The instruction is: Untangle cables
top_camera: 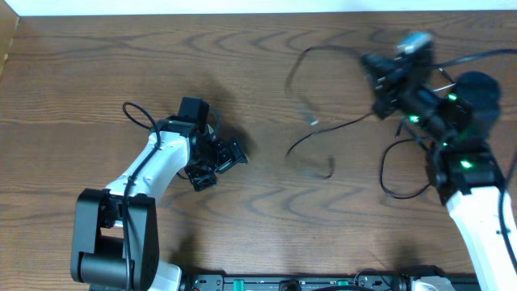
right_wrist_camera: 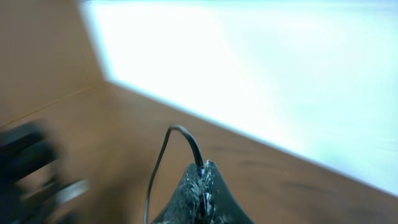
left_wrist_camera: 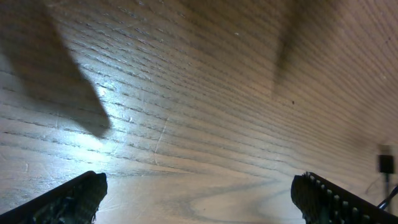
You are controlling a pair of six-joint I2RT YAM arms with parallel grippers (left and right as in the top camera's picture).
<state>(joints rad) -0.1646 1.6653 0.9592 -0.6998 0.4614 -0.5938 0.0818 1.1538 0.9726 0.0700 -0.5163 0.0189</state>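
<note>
Right gripper (right_wrist_camera: 204, 180), upper right: pinched shut on black cable (right_wrist_camera: 176, 127); step, apparently pulling it free. Left gripper (left_wrist_camera: 202, 190), centre left: wide open, empty. Next likely: let go of the cable.

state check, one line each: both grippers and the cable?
left gripper, open, holding nothing, low over the table
right gripper, shut on the black cable
black cable, pinched in the right gripper, arching up out of its tips, the rest trailing in loose loops

White-shelled left arm (top_camera: 149, 166), black joints, ridged black fingers (left_wrist_camera: 336, 202), green lights on right arm (top_camera: 477, 202)
</note>
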